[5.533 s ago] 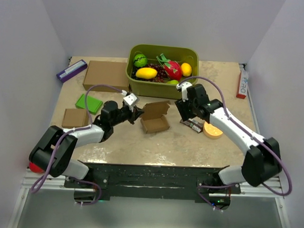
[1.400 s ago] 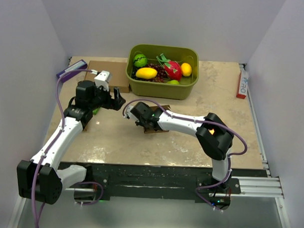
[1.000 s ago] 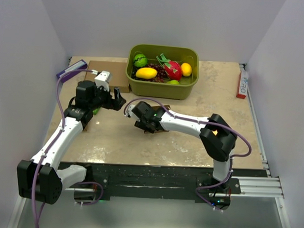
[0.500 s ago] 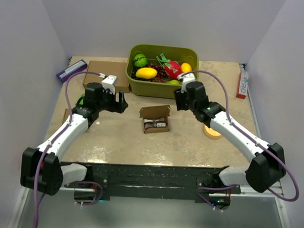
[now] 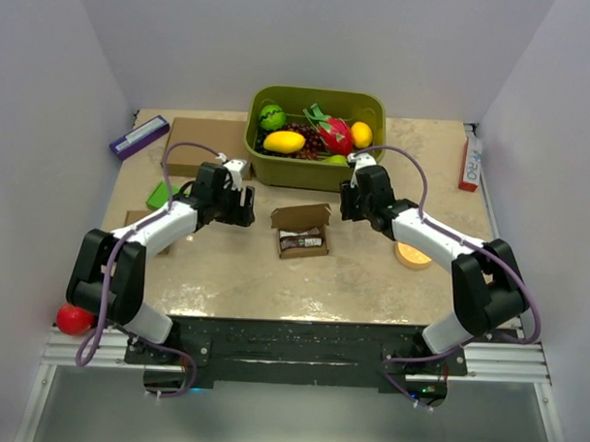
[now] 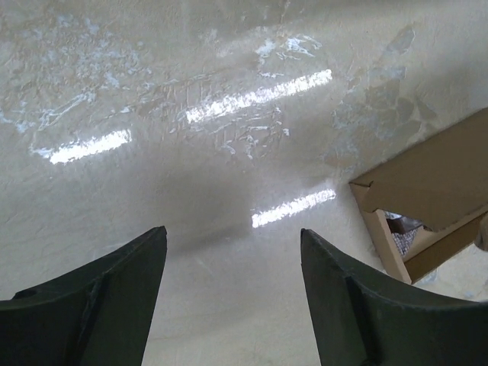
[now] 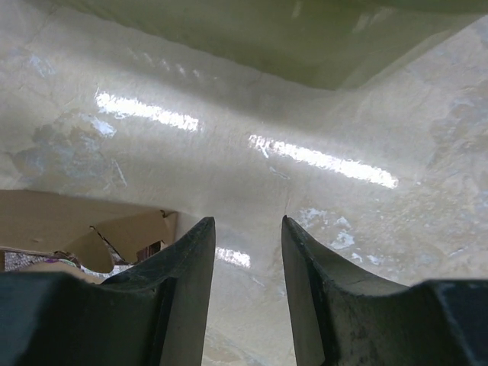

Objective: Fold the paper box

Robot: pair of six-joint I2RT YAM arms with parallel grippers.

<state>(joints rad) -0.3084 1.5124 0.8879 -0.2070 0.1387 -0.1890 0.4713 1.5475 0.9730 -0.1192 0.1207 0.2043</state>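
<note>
Left arm [image 5: 164,231] is lying low over the table [image 5: 225,277], forearm angled toward the middle, and the left gripper [image 6: 232,231] is pointing at the box [image 5: 300,217] from its left, near it without touching. Its fingers [image 6: 114,297] are standing wide apart with only bare tabletop between them. Right arm [image 5: 430,235] is mirroring that from the other side, elbow bent. The right gripper [image 7: 245,221] is hovering just right of the box's lid, with a narrower gap between its fingers and nothing in it.

The box is sitting mid-table between the two grippers, lid flap standing up at the back and one dark wrapped bar [image 5: 302,243] lying inside.

Counting up: two arms, one box, one bar. There are two more brown cartons, a big one [image 5: 196,140] and a small one [image 5: 137,223]. One green bin [image 5: 316,173] is holding toy fruit. One green block [image 5: 165,195], one purple pack [image 5: 139,136], one orange disc [image 5: 413,255], one red ball [image 5: 73,319] and one red-and-white pack [image 5: 471,161] are lying around.

The bar's wrapper and both packs are showing print, too small to read.
</note>
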